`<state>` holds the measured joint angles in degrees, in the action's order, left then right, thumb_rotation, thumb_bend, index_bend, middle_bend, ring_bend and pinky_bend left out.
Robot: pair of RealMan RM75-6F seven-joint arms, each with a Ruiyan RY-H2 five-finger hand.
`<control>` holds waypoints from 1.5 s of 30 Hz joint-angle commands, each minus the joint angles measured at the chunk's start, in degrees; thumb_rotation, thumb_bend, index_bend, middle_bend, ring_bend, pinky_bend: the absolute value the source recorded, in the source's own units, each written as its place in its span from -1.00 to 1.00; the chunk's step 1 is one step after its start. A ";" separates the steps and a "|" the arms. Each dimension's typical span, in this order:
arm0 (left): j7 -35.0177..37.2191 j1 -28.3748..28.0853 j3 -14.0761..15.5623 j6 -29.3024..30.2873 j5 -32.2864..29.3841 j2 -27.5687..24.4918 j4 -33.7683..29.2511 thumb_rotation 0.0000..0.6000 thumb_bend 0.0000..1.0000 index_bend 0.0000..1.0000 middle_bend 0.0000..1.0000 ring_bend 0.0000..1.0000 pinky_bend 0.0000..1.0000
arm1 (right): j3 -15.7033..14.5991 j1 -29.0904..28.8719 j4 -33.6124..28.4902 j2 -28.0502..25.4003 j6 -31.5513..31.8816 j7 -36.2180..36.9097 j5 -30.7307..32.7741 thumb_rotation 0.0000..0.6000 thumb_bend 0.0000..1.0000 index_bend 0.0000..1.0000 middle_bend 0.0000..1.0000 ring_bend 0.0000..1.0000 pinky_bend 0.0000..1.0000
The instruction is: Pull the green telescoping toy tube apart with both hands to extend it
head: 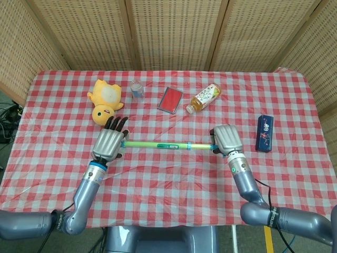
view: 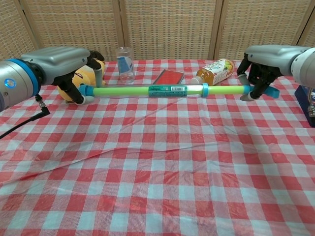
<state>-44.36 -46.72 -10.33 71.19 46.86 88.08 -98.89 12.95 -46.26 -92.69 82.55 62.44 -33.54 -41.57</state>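
The green telescoping tube (head: 163,144) (view: 147,90) hangs level above the checked cloth, drawn out long, with a printed label and a blue ring near its middle. My left hand (head: 109,141) (view: 69,69) grips its left end by a blue cap. My right hand (head: 227,139) (view: 266,69) grips the thin right end, where a blue cap and strap show. In the chest view the tube spans most of the space between the two hands.
Behind the tube lie a yellow plush toy (head: 103,100), a clear cup (head: 137,90), a red card box (head: 170,99) and a tea bottle (head: 204,98) on its side. A dark blue box (head: 264,133) sits at the right. Wicker screens close off the back.
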 commanded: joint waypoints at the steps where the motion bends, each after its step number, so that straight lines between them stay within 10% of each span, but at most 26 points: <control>1: 0.46 0.66 0.57 0.23 0.57 -0.75 -0.53 1.00 -0.18 0.15 -1.00 -1.00 -1.00 | -0.02 0.02 0.17 0.06 0.02 -0.04 0.17 1.00 -0.09 0.64 1.00 0.89 0.02; 45: 7.13 9.44 5.22 -0.97 6.75 -11.72 -1.39 1.00 -0.18 0.15 -1.00 -1.00 -1.00 | 1.50 1.53 5.77 -2.95 -0.92 1.00 5.07 1.00 -0.10 0.64 1.00 0.89 0.02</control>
<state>-37.22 -37.28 -5.11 70.21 53.60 76.36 -100.29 14.44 -44.74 -86.91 79.60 61.52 -32.55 -36.51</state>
